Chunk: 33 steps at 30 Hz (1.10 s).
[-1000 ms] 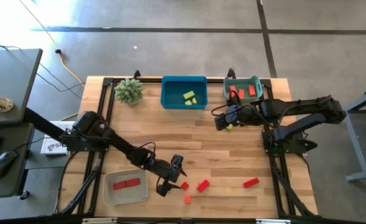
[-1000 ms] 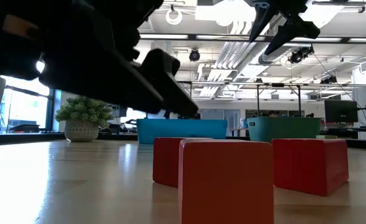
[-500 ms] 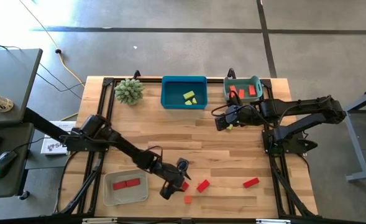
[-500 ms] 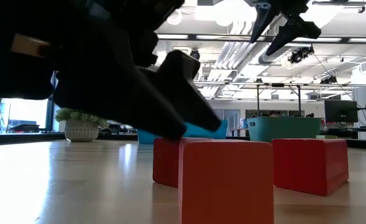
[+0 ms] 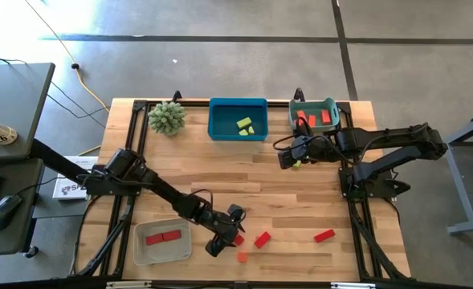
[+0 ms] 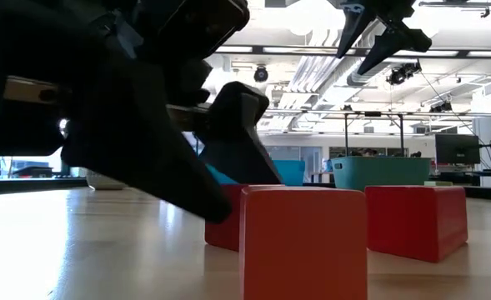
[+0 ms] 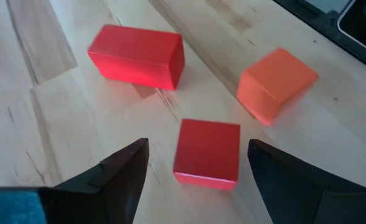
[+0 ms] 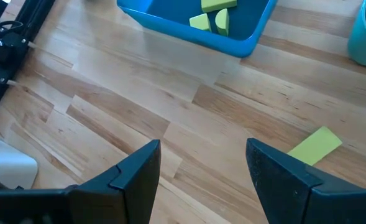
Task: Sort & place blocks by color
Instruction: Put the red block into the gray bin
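My left gripper (image 5: pixel 230 234) stands open, low over the table near its front edge. Its two fingers stand on either side of a small red cube (image 7: pixel 207 153) without touching it. A red bar (image 7: pixel 137 56) and an orange cube (image 7: pixel 276 84) lie just beyond that cube. In the low view the orange cube (image 6: pixel 303 242) fills the foreground. Another red bar (image 5: pixel 324 235) lies further right. My right gripper (image 5: pixel 287 157) hangs open, high above a yellow-green bar (image 8: pixel 315 146) that lies flat on the table.
A grey tray (image 5: pixel 144 250) at the front left holds two red bars. The blue tray (image 5: pixel 238 104) at the back holds yellow-green blocks. The teal tray (image 5: pixel 332 108) beside it holds orange and red ones. A spiky green plant (image 5: pixel 166 117) stands at the back left.
My left gripper has gone down and toward the table's right edge, closing in on the red cube until its fingers stand on either side of it. It has stayed open. The blocks have not moved.
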### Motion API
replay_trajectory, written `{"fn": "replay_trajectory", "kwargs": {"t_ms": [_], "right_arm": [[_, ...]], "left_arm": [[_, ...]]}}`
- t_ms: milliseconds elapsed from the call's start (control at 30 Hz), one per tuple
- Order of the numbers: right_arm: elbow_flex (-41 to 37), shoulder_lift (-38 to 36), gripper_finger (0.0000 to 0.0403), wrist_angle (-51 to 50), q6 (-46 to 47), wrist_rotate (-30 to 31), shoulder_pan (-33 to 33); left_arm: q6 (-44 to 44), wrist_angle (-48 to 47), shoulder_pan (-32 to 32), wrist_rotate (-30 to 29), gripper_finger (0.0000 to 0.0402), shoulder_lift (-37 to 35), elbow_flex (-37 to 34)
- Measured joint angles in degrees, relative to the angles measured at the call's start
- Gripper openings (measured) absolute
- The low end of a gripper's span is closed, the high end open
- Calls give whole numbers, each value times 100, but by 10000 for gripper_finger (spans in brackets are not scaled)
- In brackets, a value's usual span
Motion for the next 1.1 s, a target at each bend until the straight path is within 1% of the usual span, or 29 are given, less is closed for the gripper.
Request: {"fn": "replay_trajectory", "kwargs": {"t_ms": [133,433,500,600,700,800,1100], "right_arm": [[0,0,224,2,0,0,0],[0,0,224,4,2,3,0],[0,0,224,4,2,3,0],[0,0,224,4,2,27,-2],[0,0,224,4,1,111,-5],[0,0,224,4,-24,145,-17],[0,0,224,-55,-180,212,-17]], "left_arm": [[2,-80,-2,1,238,24,-2],[-5,0,0,23,158,24,-2],[-126,-11,0,28,137,24,-2],[-553,-34,25,99,108,20,0],[-957,-84,69,174,107,-23,-1],[-1139,-101,136,161,107,-53,-3],[-1139,-875,502,-326,107,-750,-11]]}}
